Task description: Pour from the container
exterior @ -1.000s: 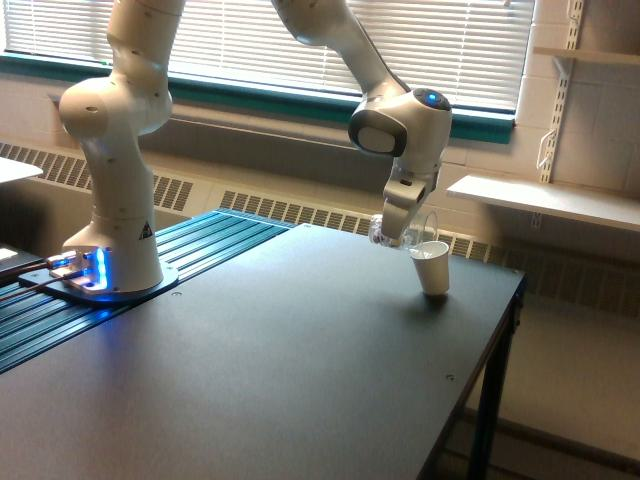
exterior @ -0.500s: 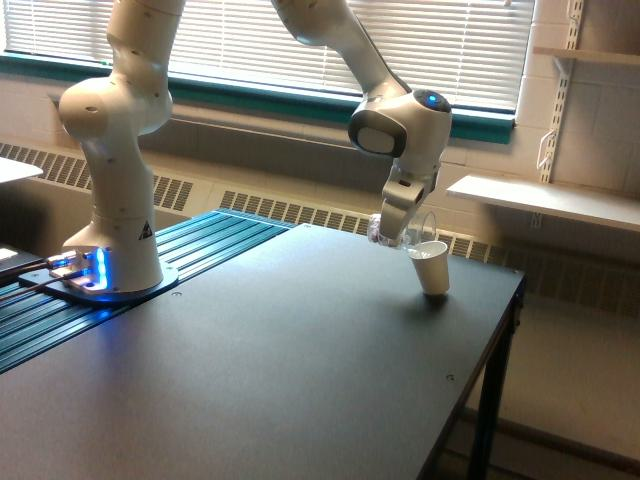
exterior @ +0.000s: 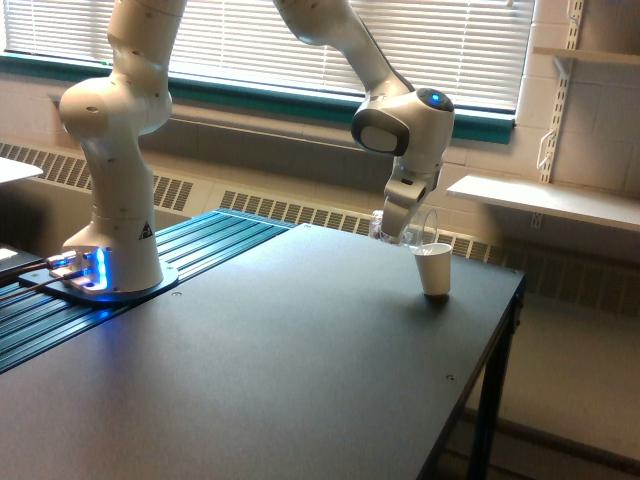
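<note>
The container [exterior: 418, 229] is a small clear cup, tilted over on its side just above the rim of a white paper cup [exterior: 433, 269]. My gripper [exterior: 402, 226] is shut on the container, with the white hand slanting down from the wrist above. The paper cup stands upright on the dark table [exterior: 250, 360] near its far right corner. What is inside the clear cup is too faint to make out.
The arm's white base [exterior: 112, 230] stands at the exterior view's left on a teal ribbed strip [exterior: 200, 250], with a blue-lit unit beside it. A white shelf [exterior: 540, 200] hangs on the wall at the right. The table's right edge drops off beside the paper cup.
The hand and the tilted container have shifted slightly up and to the right, staying over the white cup's rim. The white cup has tipped slightly back upright.
</note>
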Controlling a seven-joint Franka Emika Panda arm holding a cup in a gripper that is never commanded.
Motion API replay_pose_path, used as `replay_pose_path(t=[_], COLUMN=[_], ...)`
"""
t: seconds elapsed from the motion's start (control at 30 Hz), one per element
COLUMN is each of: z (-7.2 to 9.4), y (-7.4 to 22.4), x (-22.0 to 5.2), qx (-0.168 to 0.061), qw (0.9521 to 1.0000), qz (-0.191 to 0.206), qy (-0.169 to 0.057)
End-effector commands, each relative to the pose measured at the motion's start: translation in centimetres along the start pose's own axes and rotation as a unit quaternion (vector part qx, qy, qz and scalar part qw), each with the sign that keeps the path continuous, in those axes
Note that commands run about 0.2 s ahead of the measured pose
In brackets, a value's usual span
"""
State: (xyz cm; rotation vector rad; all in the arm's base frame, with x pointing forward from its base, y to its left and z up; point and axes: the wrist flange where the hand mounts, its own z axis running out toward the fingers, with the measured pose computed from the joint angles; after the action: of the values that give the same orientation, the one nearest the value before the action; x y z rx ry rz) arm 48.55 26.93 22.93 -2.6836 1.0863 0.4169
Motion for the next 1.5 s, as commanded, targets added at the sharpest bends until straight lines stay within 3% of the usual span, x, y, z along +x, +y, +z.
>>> replay_pose_path(t=[0.03, 0.4, 0.83, 0.9, 1.0, 1.2, 1.5], z=[0.1, -0.7, 0.0, 0.4, 0.3, -1.0, -1.2], y=[0.0, 0.2, 1.2, 1.7, 1.7, 0.8, 0.4], x=[0.0, 0.5, 0.7, 0.7, 0.8, 1.1, 1.3], qx=[-0.002, 0.018, 0.029, 0.028, 0.033, 0.033, 0.046], qw=[0.9998, 0.9987, 0.9951, 0.9924, 0.9911, 0.9922, 0.9893], qz=[0.018, 0.044, 0.083, 0.102, 0.108, 0.106, 0.123], qy=[-0.008, -0.016, -0.046, -0.063, -0.069, -0.057, -0.064])
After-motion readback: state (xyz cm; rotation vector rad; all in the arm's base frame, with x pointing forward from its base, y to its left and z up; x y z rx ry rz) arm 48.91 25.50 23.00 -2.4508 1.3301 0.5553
